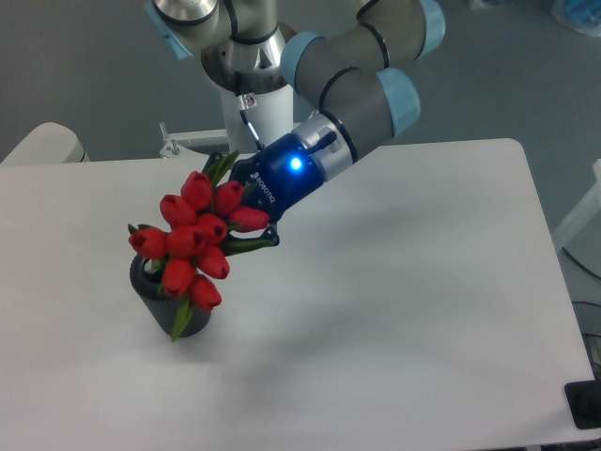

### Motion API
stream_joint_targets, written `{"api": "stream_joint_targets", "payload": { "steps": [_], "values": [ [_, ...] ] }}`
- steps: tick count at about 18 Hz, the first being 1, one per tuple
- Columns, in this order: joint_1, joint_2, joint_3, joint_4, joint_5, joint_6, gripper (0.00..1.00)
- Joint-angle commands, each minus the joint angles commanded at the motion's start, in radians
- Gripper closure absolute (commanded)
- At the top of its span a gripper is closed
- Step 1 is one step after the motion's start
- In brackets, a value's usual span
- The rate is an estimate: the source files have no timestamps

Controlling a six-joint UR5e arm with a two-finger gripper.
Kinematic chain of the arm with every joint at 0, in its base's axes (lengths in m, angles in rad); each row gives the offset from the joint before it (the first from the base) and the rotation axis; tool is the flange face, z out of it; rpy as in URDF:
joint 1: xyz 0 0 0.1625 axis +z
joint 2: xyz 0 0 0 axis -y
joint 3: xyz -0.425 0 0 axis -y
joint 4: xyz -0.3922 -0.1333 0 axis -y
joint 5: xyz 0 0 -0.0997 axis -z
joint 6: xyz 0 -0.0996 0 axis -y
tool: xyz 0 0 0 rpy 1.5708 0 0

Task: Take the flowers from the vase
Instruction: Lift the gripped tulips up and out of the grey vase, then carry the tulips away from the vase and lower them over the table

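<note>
The flowers [194,240], a tight bunch of red tulip buds with green leaves, hang over the left part of the table. My gripper [246,205] is shut on their stems from the right, its dark fingers reaching around the bunch. Below the buds stands the vase [158,303], a short dark grey cylinder, partly covered by the lowest buds and a leaf. The bunch's lower end still overlaps the vase's mouth in this view; whether the stems are inside it is hidden.
The white table [394,310] spreads to the right and front. The arm's base column [246,94] stands behind the table's back edge. A rounded white object [42,143] sits at the far left, and a dark object [584,404] at the lower right corner.
</note>
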Motion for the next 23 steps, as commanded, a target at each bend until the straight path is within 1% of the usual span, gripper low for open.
{"api": "stream_joint_targets", "payload": {
  "steps": [4, 7, 10, 12, 15, 16, 18, 21, 23],
  "values": [
    [0.040, -0.032, 0.049, -0.002, -0.017, -0.031, 0.99],
    [0.061, -0.070, 0.098, -0.002, -0.014, -0.074, 0.99],
    [0.094, -0.101, 0.120, -0.002, -0.008, -0.074, 0.99],
    [0.123, -0.133, 0.124, 0.000, -0.002, -0.054, 0.99],
    [0.149, -0.204, 0.173, 0.003, 0.012, -0.003, 0.98],
    [0.156, -0.225, 0.190, 0.006, 0.033, 0.011, 0.98],
    [0.160, -0.235, 0.219, 0.008, 0.113, 0.017, 0.98],
    [0.155, -0.244, 0.296, 0.000, 0.317, 0.011, 0.98],
    [0.146, -0.256, 0.321, -0.002, 0.360, 0.008, 0.99]
  ]
}}
